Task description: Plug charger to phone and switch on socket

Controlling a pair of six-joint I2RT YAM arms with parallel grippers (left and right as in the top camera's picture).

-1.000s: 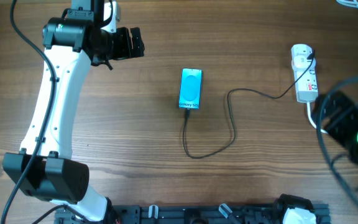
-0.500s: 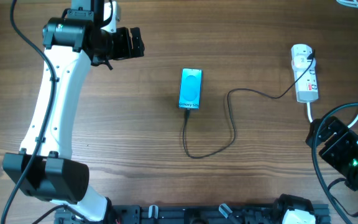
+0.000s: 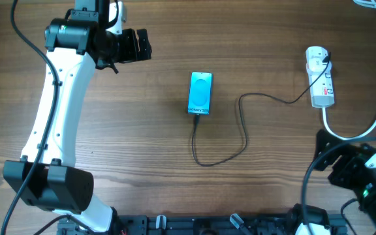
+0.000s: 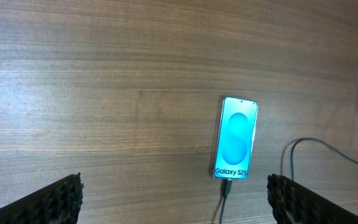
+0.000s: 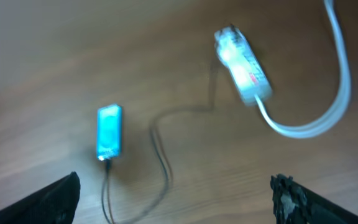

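The phone [image 3: 200, 93] lies flat at the table's middle, cyan screen up; it also shows in the left wrist view [image 4: 235, 138] and, blurred, in the right wrist view [image 5: 109, 132]. The thin black charger cable [image 3: 242, 127] loops from the socket to the phone, and its connector [image 4: 227, 186] sits against the phone's bottom edge. The white socket [image 3: 320, 78] lies at the far right with a black plug in it; it also shows in the right wrist view [image 5: 244, 65]. My left gripper [image 3: 143, 45] is open and empty, far left of the phone. My right gripper [image 3: 331, 160] is open and empty near the front right corner.
A thick white cord [image 3: 344, 134] runs from the socket toward the right arm and shows in the right wrist view [image 5: 309, 118]. Black robot cables [image 3: 315, 176] hang around the right arm. A black rail [image 3: 194, 225] lines the front edge.
My right arm has moved from beside the socket toward the front right corner, away from it. The left arm, phone and cable have not moved.
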